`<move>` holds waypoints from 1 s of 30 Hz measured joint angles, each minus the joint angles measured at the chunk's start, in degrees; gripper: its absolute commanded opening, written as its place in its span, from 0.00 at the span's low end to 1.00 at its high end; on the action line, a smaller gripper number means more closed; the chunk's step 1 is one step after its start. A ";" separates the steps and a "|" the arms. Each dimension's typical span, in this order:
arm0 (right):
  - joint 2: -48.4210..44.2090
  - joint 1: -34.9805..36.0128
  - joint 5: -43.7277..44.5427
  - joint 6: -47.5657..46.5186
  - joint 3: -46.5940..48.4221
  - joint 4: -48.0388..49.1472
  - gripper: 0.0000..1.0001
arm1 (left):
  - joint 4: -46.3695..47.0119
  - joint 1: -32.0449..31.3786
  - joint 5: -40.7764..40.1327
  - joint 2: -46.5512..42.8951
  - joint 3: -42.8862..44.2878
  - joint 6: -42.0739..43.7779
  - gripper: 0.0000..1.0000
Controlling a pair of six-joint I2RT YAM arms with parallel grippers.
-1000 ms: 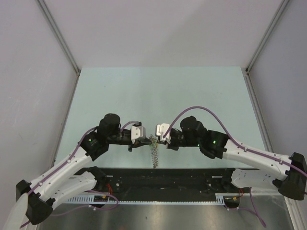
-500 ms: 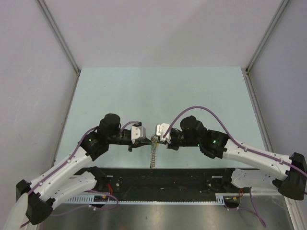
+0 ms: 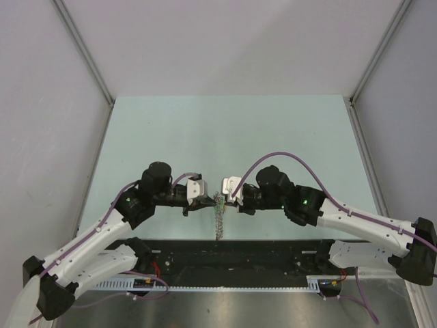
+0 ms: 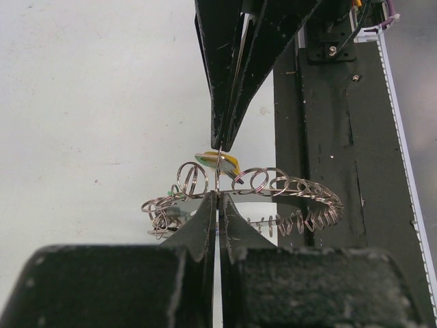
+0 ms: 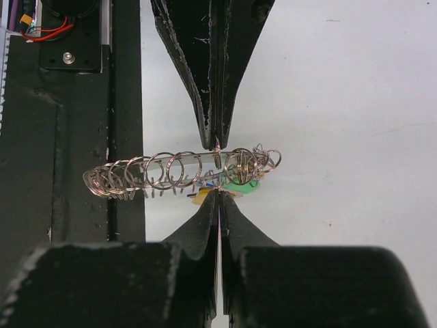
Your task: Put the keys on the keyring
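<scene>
Over the counter's (image 3: 225,130) 6 o'clock edge, the left tool (image 3: 209,201), reaching from 9 o'clock, pinched a loop of the keyring (image 3: 218,220) to steady it, while the right tool (image 3: 228,199), pressed together at 3 o'clock, met the keys (image 5: 240,186), apparently for threading.

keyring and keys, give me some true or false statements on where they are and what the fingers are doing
1. The left fingers and the right fingers are both shut. True.
2. The keyring lies at the far end of the table. False: it sits between the two sets of fingertips, near the arms' bases.
3. The keys have green and yellow-orange heads. True.
4. The keys lie well apart from the keyring. False: they sit right against its loops.
</scene>
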 measured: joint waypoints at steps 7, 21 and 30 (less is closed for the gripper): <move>0.00 0.00 -0.46 -0.24 0.00 0.02 0.00 | 0.00 0.00 0.02 0.33 0.00 0.00 0.00; 0.00 -0.02 -1.05 -0.50 0.00 0.02 0.00 | 0.00 0.00 0.48 0.44 0.00 0.00 0.00; 0.00 -0.20 -0.79 -0.52 0.00 0.00 0.00 | 0.00 0.00 0.48 0.44 0.00 0.02 0.00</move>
